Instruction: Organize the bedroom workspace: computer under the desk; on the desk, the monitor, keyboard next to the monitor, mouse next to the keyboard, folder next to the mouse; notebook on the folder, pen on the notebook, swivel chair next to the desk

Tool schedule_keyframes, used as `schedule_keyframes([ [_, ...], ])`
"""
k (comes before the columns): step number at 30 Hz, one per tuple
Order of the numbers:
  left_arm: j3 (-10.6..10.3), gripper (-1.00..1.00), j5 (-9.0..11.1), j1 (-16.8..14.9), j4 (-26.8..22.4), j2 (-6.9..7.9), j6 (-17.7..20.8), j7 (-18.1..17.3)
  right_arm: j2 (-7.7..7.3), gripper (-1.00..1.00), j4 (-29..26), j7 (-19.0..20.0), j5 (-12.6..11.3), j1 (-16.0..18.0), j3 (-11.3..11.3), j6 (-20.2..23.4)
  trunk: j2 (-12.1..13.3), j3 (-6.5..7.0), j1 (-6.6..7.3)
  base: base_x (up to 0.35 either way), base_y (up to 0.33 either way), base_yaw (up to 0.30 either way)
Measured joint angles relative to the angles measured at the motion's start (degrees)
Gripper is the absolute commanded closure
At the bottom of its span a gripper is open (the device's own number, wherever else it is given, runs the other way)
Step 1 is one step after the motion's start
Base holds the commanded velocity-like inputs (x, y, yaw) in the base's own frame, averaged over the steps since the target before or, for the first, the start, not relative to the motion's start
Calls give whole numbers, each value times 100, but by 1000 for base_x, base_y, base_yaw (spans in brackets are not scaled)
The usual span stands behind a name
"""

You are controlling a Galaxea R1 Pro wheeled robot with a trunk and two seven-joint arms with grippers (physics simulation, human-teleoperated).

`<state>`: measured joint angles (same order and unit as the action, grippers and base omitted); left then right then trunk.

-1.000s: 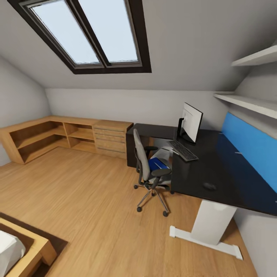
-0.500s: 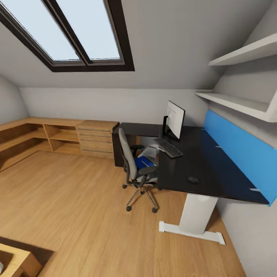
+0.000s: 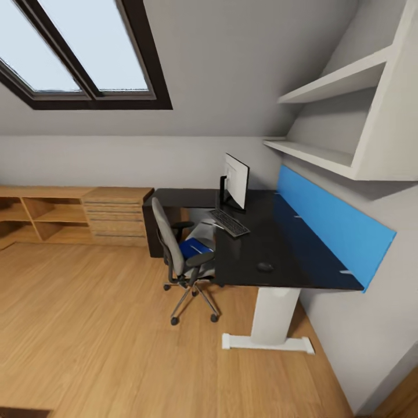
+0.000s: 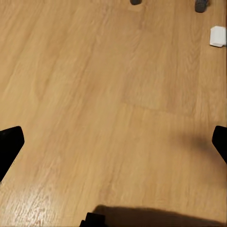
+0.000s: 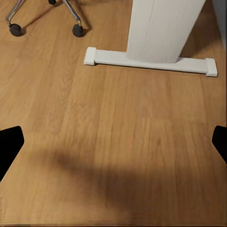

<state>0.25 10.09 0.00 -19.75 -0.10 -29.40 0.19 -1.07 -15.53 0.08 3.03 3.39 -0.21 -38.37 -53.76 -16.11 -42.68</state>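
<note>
Leftmost, grey swivel chair [image 3: 174,247], blue folder [image 3: 193,248] on seat, at glossy black bench [image 3: 290,255] edge. Monitor [image 3: 235,181] at bench 12 o'clock, keyboard [image 3: 229,223] beside it, mouse [image 3: 265,267] toward 5 o'clock. Both tools [image 4: 113,142] [image 5: 113,142] spread wide, empty, over wood floor [image 4: 94,118].

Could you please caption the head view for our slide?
Attic bedroom: monitor, keyboard and mouse on the desk; folder on the swivel chair.
</note>
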Motion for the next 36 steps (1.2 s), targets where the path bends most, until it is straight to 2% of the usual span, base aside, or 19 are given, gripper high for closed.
schedule_keyframes([
  [10,-1,-100,-5,0,1,-13,-10,6,-23,-100,98,1,11,50,1,10,0,33,0,158,283,-300],
  [23,2,-100,-5,0,-8,-12,-11,12,-1,-100,107,-2,17,60,13,-17,0,67,0,53,305,-293],
  [31,-6,-100,-1,0,2,-28,4,-1,14,-100,109,-138,-4,62,-1,-14,0,67,1,204,131,16],
  [36,-3,-100,-4,0,2,-35,-4,-5,18,-100,109,-145,-17,62,-5,-7,1,68,0,59,64,190],
])
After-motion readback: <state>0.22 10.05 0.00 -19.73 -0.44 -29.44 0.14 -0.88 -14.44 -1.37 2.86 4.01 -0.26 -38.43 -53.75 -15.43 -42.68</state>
